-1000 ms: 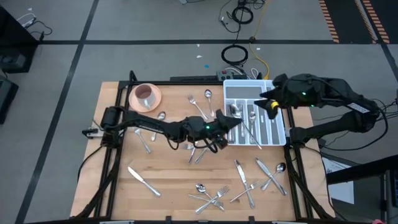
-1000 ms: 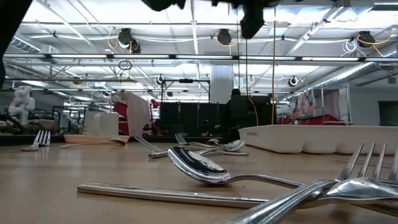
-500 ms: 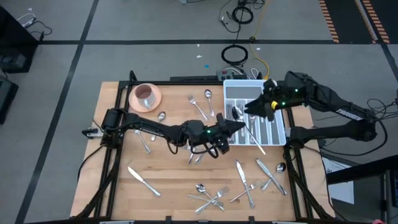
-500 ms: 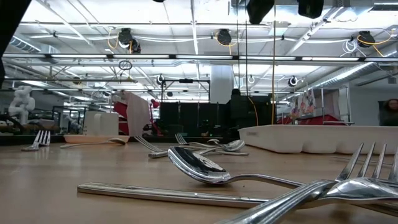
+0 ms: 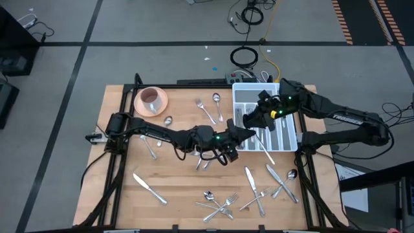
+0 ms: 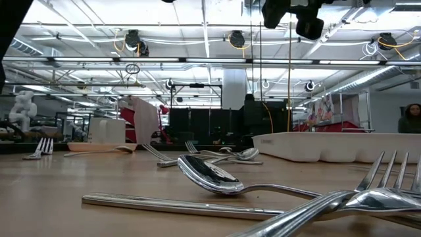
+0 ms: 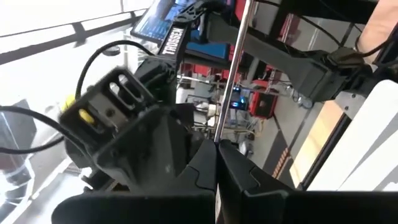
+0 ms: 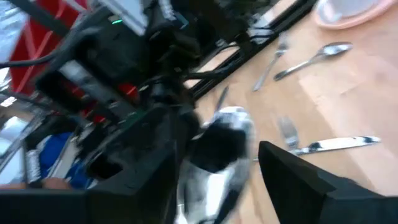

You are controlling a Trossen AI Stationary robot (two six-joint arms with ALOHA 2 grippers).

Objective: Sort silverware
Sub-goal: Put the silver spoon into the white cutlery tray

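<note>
Clamping a spoon (image 5: 249, 120) by its handle, the left gripper (image 5: 240, 133) lifts its bowl between the right gripper's (image 5: 251, 119) parted jaws.

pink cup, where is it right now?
In the high view the pink cup sits on its saucer at the table's far left corner, well left of the white divided tray; a spoon lies nearest.

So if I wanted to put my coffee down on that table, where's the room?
Bare wood lies along the left edge below the pink cup, beside the lone knife. The middle, the white tray and the front right corner's cutlery pile are crowded.
</note>
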